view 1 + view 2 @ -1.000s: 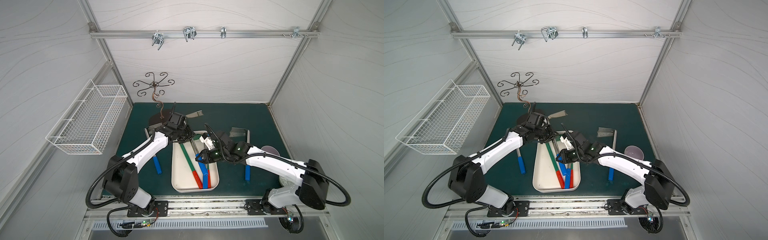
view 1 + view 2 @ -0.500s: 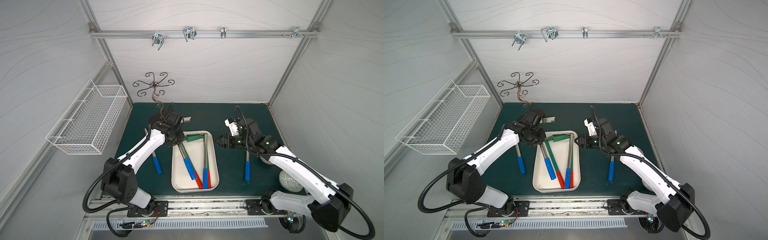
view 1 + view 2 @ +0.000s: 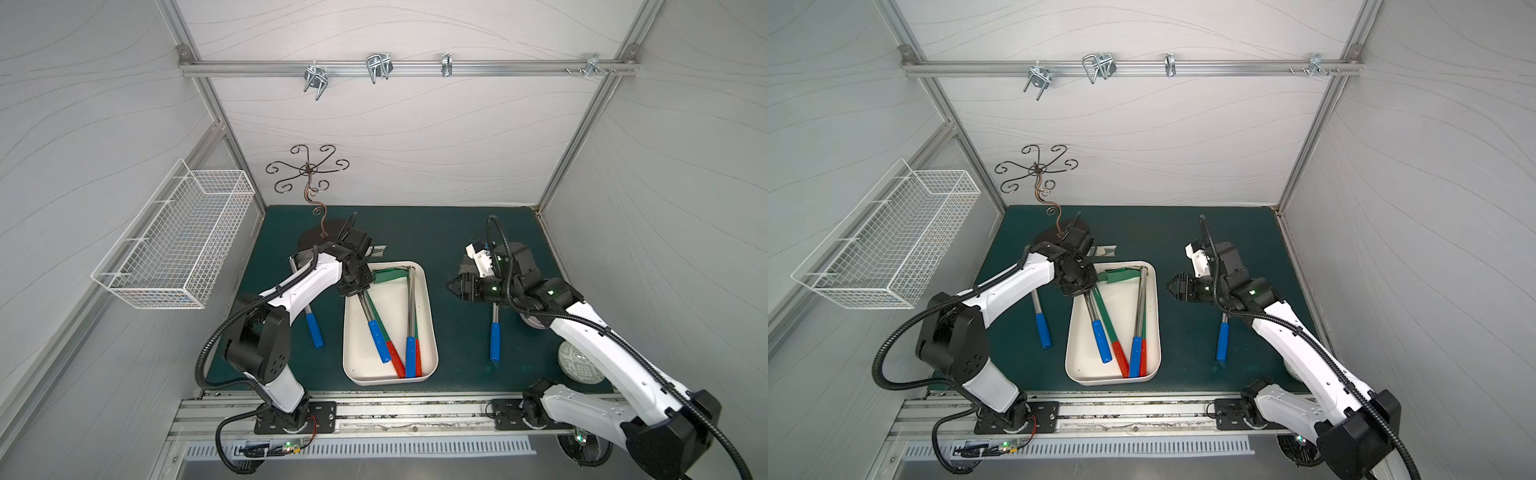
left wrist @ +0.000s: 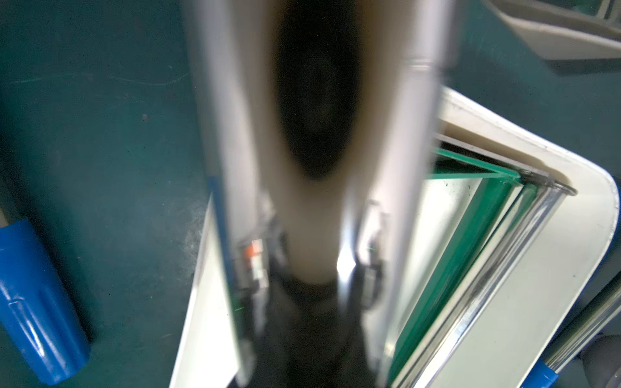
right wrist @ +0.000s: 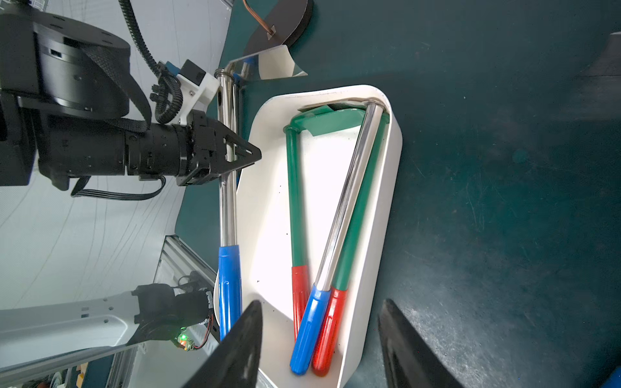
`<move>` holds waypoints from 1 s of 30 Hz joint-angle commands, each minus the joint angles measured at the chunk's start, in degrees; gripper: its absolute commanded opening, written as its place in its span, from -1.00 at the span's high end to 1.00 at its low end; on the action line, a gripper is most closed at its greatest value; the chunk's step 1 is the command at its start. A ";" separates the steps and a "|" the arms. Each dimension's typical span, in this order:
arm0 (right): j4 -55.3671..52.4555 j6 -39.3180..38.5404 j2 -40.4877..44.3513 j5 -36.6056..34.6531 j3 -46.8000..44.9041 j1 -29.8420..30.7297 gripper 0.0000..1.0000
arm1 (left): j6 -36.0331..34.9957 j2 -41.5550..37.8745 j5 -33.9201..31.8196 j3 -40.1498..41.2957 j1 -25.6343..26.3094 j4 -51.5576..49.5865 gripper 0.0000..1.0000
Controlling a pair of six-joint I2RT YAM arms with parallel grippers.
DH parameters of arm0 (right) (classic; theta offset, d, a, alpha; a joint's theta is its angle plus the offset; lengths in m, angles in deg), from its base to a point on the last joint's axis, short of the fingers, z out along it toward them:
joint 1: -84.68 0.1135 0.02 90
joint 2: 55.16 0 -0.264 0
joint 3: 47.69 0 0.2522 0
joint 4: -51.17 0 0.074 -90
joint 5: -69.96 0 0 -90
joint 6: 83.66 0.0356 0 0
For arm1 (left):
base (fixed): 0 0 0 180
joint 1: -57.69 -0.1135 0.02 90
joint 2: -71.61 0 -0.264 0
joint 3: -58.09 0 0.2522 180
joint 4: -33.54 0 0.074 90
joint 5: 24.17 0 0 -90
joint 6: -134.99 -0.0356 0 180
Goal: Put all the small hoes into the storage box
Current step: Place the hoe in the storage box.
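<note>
Enclosure of pale grey wall panels [image 3: 395, 145] with faint wavy lines, set in aluminium framing [image 3: 585, 129]; a horizontal rail [image 3: 519, 68] across the back wall carries metal hooks [image 3: 378, 68]. A white wire-mesh basket [image 3: 174, 245] hangs on a side wall. The surface [image 3: 436, 232] is dark green and evenly lit, with a wrought-metal scroll stand [image 3: 309, 170] at its far corner.

left fingers [image 5: 242, 153] clamped, right fingers [image 5: 240, 339] spread apart

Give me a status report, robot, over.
Left gripper shut on small hoe, handle over storage box. Right gripper open, empty. Three hoes already inside, crowding it.
</note>
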 commanded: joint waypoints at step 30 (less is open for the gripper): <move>-0.01 -0.78 -1.32 2.00 -0.31 -0.37 -0.13 | 0.91 0.55 8.74 2.26 1.90 7.00 1.00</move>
